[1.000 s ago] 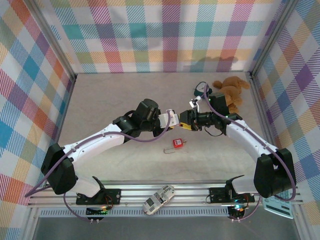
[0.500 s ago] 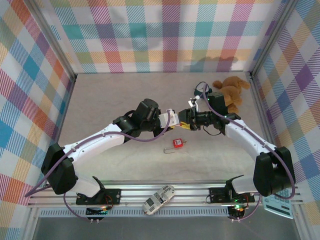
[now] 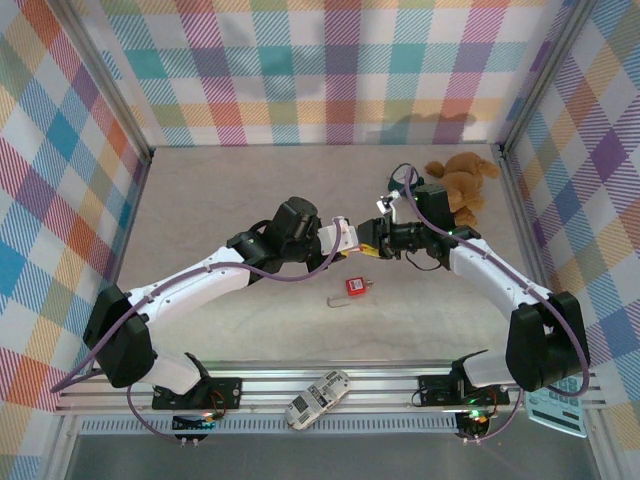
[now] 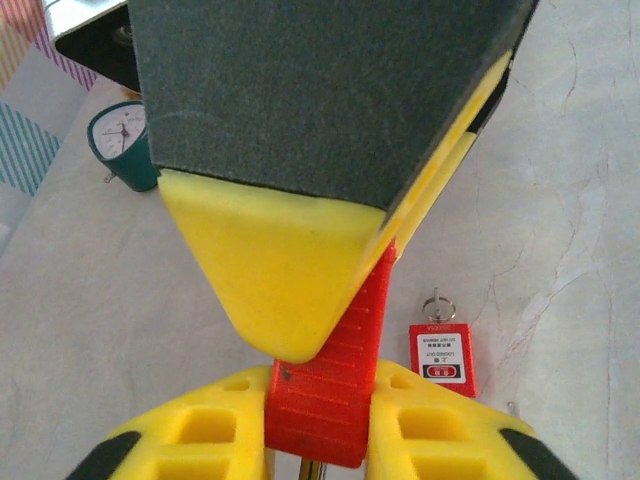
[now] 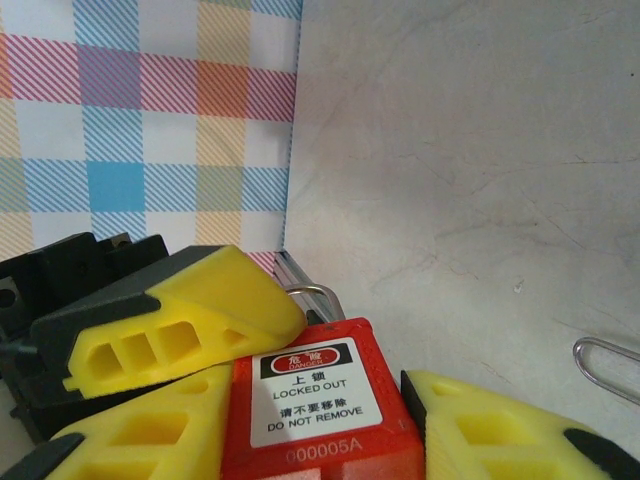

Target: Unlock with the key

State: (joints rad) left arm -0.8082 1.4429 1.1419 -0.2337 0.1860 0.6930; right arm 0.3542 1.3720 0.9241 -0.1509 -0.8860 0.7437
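Barely any change: both arms still reach in with bent elbows and meet nose to nose mid-table, the right wrist nudged slightly. The right gripper (image 3: 370,247) clamps the red padlock (image 5: 320,400), whose label reads clearly from the right wrist camera. The left gripper (image 3: 345,238) crowds in at the padlock's nine o'clock, pinching its ribbed edge. A second red padlock (image 3: 355,287) lies at six o'clock.

Two red padlocks (image 5: 315,400) (image 4: 442,358), one plush toy (image 3: 462,183), one clock (image 4: 120,140).

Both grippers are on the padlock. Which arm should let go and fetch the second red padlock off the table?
Left, probably. The right gripper clamps the padlock across its body; the left gripper pinches just its ribbed edge, with the second red padlock lying right ahead.
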